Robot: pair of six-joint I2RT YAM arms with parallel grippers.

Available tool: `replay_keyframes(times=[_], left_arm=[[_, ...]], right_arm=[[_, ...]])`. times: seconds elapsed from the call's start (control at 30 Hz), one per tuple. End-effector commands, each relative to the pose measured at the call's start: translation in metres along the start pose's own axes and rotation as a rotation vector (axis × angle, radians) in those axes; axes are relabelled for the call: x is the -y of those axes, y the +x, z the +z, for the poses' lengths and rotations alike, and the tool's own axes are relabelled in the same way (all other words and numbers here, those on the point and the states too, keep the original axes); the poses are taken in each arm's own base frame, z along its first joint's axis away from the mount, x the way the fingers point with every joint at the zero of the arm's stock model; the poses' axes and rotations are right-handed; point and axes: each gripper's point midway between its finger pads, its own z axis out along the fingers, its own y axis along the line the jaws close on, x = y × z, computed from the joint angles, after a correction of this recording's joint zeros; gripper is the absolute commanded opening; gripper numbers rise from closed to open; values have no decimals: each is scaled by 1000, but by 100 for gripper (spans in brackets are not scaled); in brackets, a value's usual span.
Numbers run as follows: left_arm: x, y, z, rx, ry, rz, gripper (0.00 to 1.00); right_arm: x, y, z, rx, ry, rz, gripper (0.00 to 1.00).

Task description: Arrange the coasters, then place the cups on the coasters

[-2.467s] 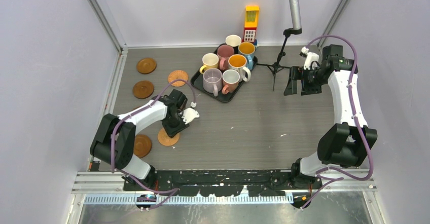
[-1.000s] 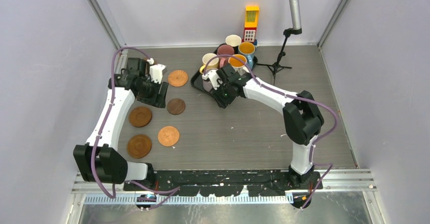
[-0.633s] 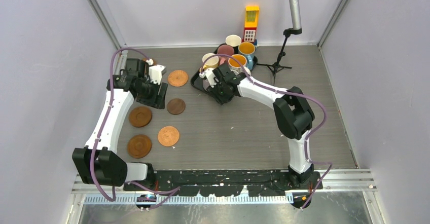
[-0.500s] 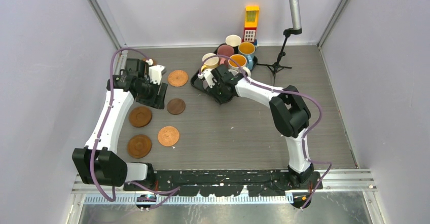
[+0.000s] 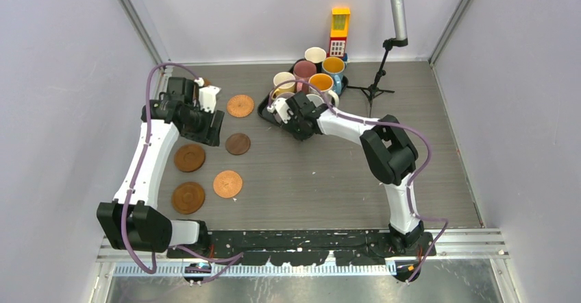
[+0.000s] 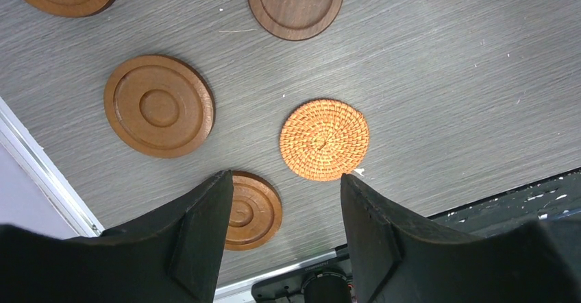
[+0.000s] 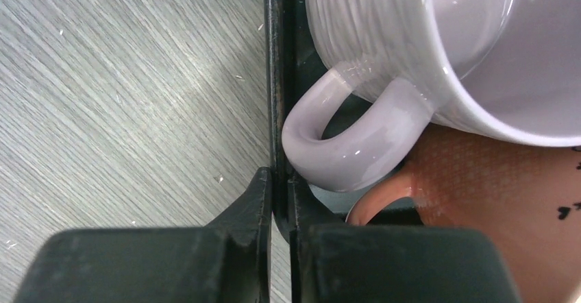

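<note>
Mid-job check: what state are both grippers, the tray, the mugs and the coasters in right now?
Left gripper: open, empty, above the coasters.
Right gripper: shut on the tray's rim.
Black rectangular tray: on the table, loaded with mugs.
Lilac ceramic mug: standing in the tray, handle beside the right gripper, not gripped.
Other mugs: upright in the tray.
Round brown and orange coasters: flat on the table, no mug on any.
</note>
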Motion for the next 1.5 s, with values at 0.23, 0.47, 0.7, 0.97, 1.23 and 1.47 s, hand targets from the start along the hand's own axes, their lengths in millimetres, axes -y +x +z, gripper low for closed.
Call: replay_keyframes(times=[0.23,0.47,0.7,0.97,1.23,1.47], left_arm=[[-3,-21,-18,77,-16,-31,61],[-3,-29,-14,85,-5,-35,61],[-4,-36,-9,85,17,-60,61],[-3,-39,-5,83,33,-72,61],[0,-31,0,66,56,-71,61],[0,-29,2,58,64,-66,61]], right_arm=[[-43,40,-26,-29,-122,-142,0],[-74,72,-44,-57,-234,-269,0],[-105,101,-60,-89,-359,-420,0],[-141,132,-80,-100,-463,-620,0],[-169,156,-97,-141,-508,-715,0],[-175,162,-111,-183,-498,-655,0]])
